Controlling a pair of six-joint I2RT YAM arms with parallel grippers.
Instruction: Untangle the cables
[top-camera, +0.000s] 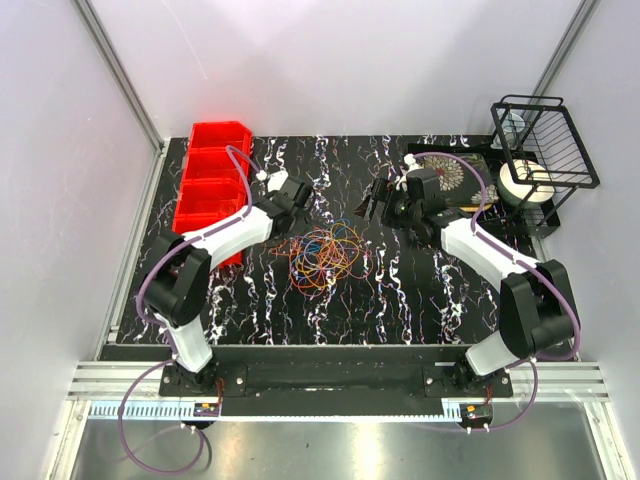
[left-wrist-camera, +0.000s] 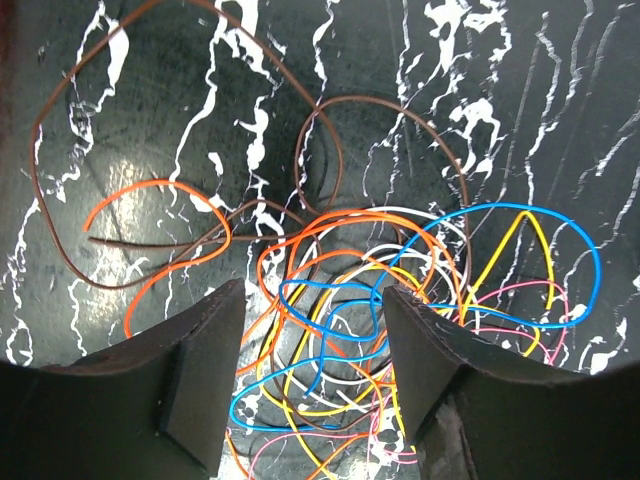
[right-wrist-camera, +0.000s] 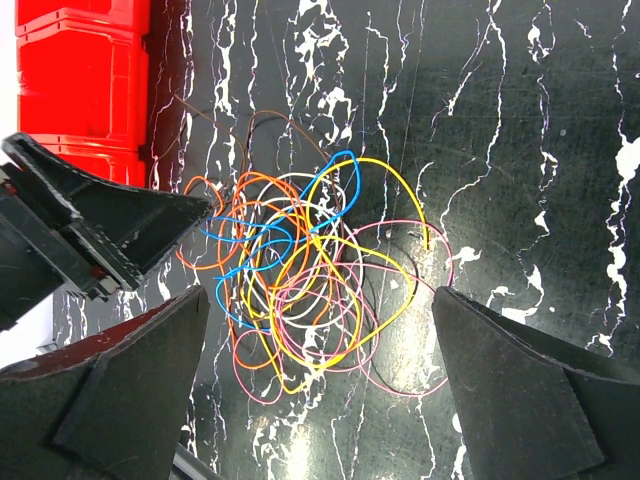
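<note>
The cables (top-camera: 325, 255) lie in one loose tangle of orange, yellow, blue, pink, white and brown loops on the black marbled table (top-camera: 420, 290). My left gripper (top-camera: 297, 203) hovers at the tangle's far left edge. In the left wrist view its jaws stand apart over the cables (left-wrist-camera: 345, 300), with blue and yellow strands passing between the fingers (left-wrist-camera: 205, 370) and nothing pinched. My right gripper (top-camera: 373, 206) hangs open at the far right of the pile. In the right wrist view the cables (right-wrist-camera: 300, 270) lie ahead of its wide-spread fingers (right-wrist-camera: 500, 380).
A red divided bin (top-camera: 212, 180) stands at the far left of the table. At the far right are a black wire rack (top-camera: 545, 140), a white roll (top-camera: 525, 182) and a patterned dish (top-camera: 450, 172). A brown and an orange loop (left-wrist-camera: 160, 184) spread out to the left of the pile.
</note>
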